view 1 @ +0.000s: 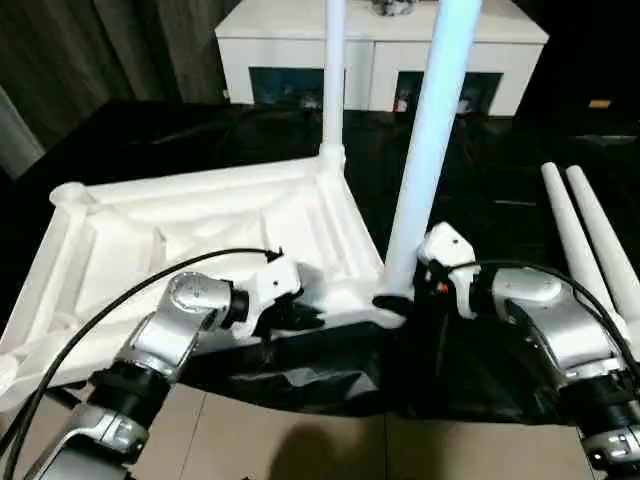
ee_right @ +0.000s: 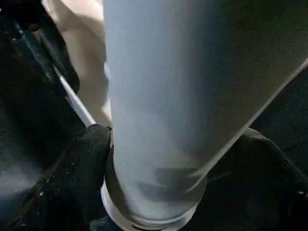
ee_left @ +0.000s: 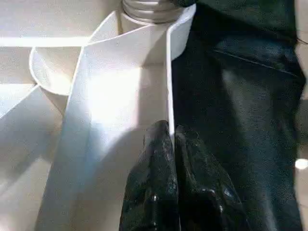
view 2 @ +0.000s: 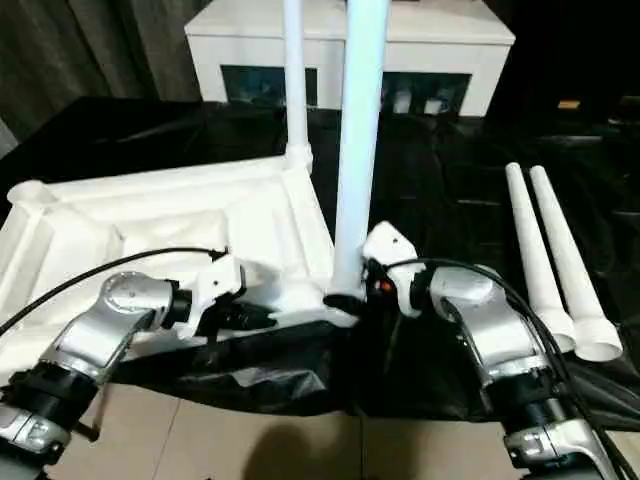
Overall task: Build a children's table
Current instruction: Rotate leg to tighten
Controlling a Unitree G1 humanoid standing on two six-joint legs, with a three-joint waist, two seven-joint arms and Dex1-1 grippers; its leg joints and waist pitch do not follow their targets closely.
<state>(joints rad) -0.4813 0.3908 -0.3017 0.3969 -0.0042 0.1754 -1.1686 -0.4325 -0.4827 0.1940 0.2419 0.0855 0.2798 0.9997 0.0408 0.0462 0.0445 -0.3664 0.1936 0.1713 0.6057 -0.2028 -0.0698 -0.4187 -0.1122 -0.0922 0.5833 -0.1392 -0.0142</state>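
Observation:
The children's table top (view 1: 200, 230) lies upside down on the black cover, its ribbed underside facing up. One white leg (view 1: 334, 70) stands in the far right corner socket. A second leg (view 1: 430, 150) stands upright in the near right socket. My right gripper (view 1: 395, 298) is open at that leg's base, one finger (ee_right: 91, 144) touching it and the other (ee_right: 269, 159) a little off it. My left gripper (ee_left: 171, 130) is shut on the thin rim wall of the top's near edge, left of that socket. Two loose legs (view 1: 590, 240) lie side by side at the right.
A white cabinet (view 1: 380, 50) with glass doors stands behind the black-covered table (view 1: 500, 180). The top's near edge reaches the table's front edge, where the cover hangs down over tan floor tiles (view 1: 300, 440). A black cable loops over my left forearm.

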